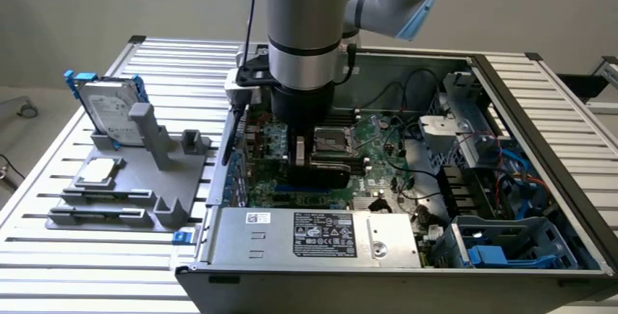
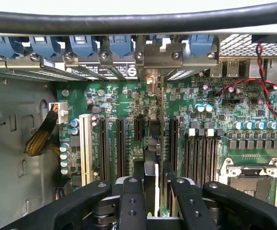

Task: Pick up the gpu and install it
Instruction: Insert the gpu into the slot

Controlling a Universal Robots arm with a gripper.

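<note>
Green motherboard (image 1: 381,137) covers the floor of the open computer case (image 1: 540,111), which lies on its side on a slatted aluminium bench (image 1: 58,256). The arm (image 1: 301,32) reaches straight down into the case, over the board's half nearer the exterior view's left, just beside the CPU socket (image 1: 333,140).

The jaws are set narrow, one on each flat face of the gpu (image 1: 319,175). In the exterior view the card shows as a dark block right under the wrist, low over the board. In the wrist view the gpu (image 2: 156,184) is seen edge-on. It stands upright as a thin strip running from between the black fingers (image 2: 131,201) towards the metal slot brackets at the case's rear wall. It sits in line with the row of black expansion slots (image 2: 120,143), with slots on both sides of it and a white slot (image 2: 85,148) further off. Whether its lower edge is pushed home in a slot cannot be told.

Blue retention clips (image 2: 83,45) line the rear wall above the brackets, and a thick black cable (image 2: 128,21) crosses in front of the wrist camera.

On the bench at the exterior view's left stands a grey holder (image 1: 145,176), well apart from the arm. A silver hard drive with blue rails (image 1: 108,108) stands upright in it. The silver power supply (image 1: 319,234) lies along the case's near edge.
</note>
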